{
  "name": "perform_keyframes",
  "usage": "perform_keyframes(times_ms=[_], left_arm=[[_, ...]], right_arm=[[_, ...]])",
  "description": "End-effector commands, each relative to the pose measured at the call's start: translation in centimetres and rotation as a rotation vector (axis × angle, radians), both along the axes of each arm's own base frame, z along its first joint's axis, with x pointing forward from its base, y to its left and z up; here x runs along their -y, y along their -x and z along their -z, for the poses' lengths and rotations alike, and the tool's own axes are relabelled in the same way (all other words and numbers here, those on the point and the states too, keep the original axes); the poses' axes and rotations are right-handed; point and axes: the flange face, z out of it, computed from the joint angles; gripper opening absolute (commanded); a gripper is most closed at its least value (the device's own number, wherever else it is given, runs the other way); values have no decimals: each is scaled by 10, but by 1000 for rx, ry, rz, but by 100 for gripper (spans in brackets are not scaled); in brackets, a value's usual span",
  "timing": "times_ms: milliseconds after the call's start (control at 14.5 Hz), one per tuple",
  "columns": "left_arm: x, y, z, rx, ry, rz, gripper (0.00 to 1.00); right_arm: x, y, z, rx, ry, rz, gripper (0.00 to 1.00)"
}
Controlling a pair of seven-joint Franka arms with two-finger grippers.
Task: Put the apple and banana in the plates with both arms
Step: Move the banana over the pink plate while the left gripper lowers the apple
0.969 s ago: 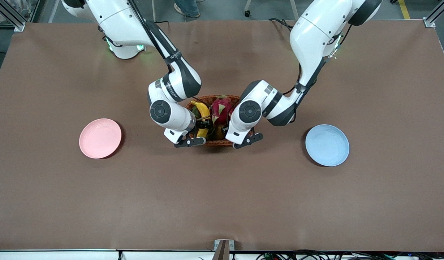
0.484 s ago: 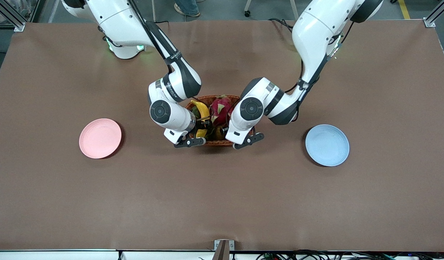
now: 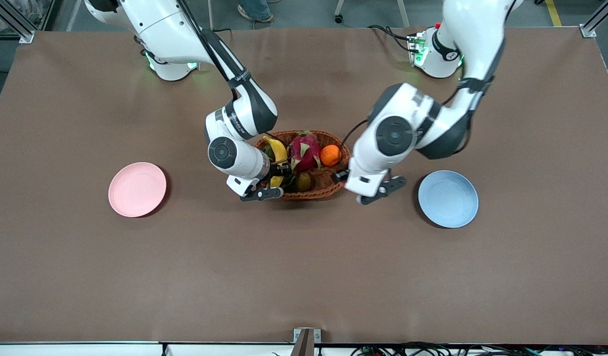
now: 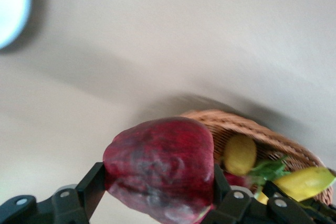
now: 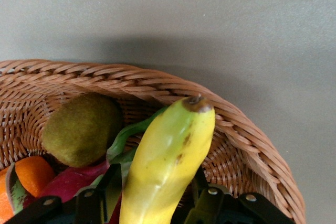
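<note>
Brown table (image 3: 304, 277) carries wicker basket (image 3: 328, 185), pink plate (image 3: 137, 189), blue plate (image 3: 448, 199).

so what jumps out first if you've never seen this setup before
Probably the left gripper, shut on the dark red apple and up in the air over the table between the wicker basket and the light blue plate. Next, the right gripper down in the basket, its fingers either side of the yellow banana, amid a dragon fruit and an orange. The pink plate lies bare toward the right arm's end.
</note>
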Motion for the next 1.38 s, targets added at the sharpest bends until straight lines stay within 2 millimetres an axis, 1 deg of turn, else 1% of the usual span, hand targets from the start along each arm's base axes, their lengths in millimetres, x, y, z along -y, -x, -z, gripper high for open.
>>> perform_keyframes(times_ms=[0,69,138,208,277,346,415,484,553,623,692,761,830,899,969,1038,1107,1176,1245,1314], left_arm=[[-46,-17,2,-10,-24,-38,14],[-68,-22,13,-12,-62,-28,15],[-89,-27,24,-12,-103,-10,15],[-114,-33,36,-20,-133,-3,15],[-136,-39,43,-30,-138,-9,15],[-155,-45,53,-49,-134,-5,15],[-174,-47,67,-76,-132,2,15],[-194,-46,80,-93,-127,10,15],[-214,-47,89,-104,-117,24,15],[-239,-46,101,-121,-103,42,15],[-259,-45,110,-138,-89,58,16],[-277,-46,125,-154,-76,50,18],[-290,-47,134,-156,-67,32,20],[-296,-46,147,-170,-60,37,21],[-304,-45,160,-183,-51,38,25],[-306,-45,166,-184,-47,37,31],[-306,-46,168,-184,-45,37,41],[-306,-46,171,-187,-45,37,61],[-305,-47,169,-183,-43,35,85],[-306,-49,165,-177,-44,35,100]], right_arm=[[-6,0,1,3,-10,20,42],[-6,0,0,5,-9,16,34],[-6,-2,-2,8,-11,5,20],[-8,-2,-3,9,-13,2,10],[-9,-4,-8,13,-17,4,5],[-9,-9,-15,24,-23,4,5],[-6,-14,-25,31,-31,15,4],[2,-18,-36,23,-31,19,4],[22,-31,-59,16,-32,33,4],[48,-43,-80,-2,-28,47,4],[78,-54,-93,-19,-18,60,4],[110,-65,-101,-19,19,67,4],[139,-73,-102,-10,93,55,4],[162,-75,-98,-1,197,18,4],[179,-77,-94,-3,270,-2,4],[208,-82,-89,-19,302,16,4],[236,-87,-90,-24,308,24,4],[264,-92,-87,-29,299,8,4],[302,-99,-84,-38,288,11,4],[329,-102,-82,-38,279,12,5]])
